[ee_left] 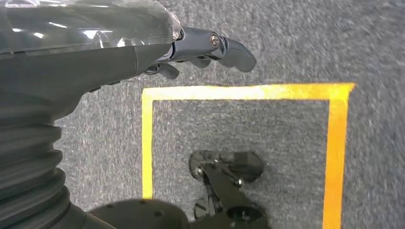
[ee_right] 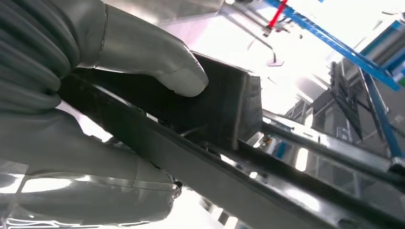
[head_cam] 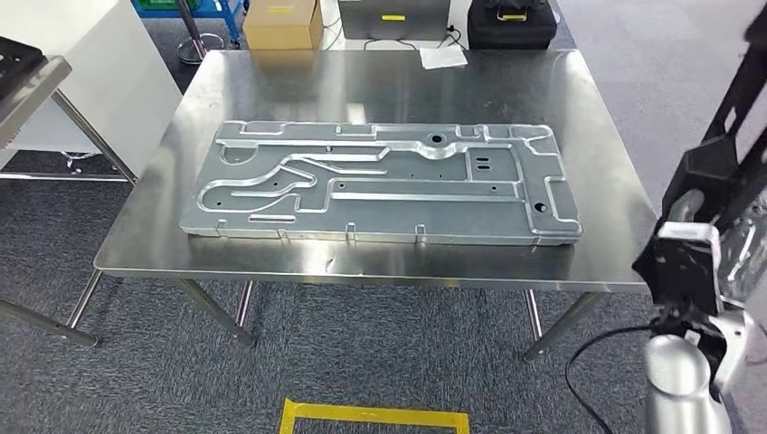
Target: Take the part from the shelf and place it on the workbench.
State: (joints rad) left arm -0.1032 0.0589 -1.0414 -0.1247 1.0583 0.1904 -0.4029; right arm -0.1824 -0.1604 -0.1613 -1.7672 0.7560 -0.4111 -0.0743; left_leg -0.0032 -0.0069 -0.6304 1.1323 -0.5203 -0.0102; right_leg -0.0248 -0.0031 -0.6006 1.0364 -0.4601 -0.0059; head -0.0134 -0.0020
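Large flat metal plate lying on a stainless steel tabletop, long side running left to right, near the front edge. Plate pale grey, roughly rectangular, stamped with raised ribs, winding channels, small round holes and a row of little tabs along its near edge. Tabletop brushed and reflective, on slim metal legs, standing on dark grey carpet.

Beyond the far edge of the tabletop: a brown cardboard box, closed, contents not visible; a dark case with a yellow label; a sheet of white paper at the tabletop's back edge.

At lower right of the head view, a black, angular part, dark and matte, held up beside the tabletop and well apart from the plate. In the right wrist view, right hand wrapped around this dark part, thick grey thumb pressed on its flat black face, a shiny metal rail crossing behind it.

Left hand hanging over the carpet, dark fingers curled slightly inward, holding nothing. Below it, yellow tape forming a rectangular outline on the floor.
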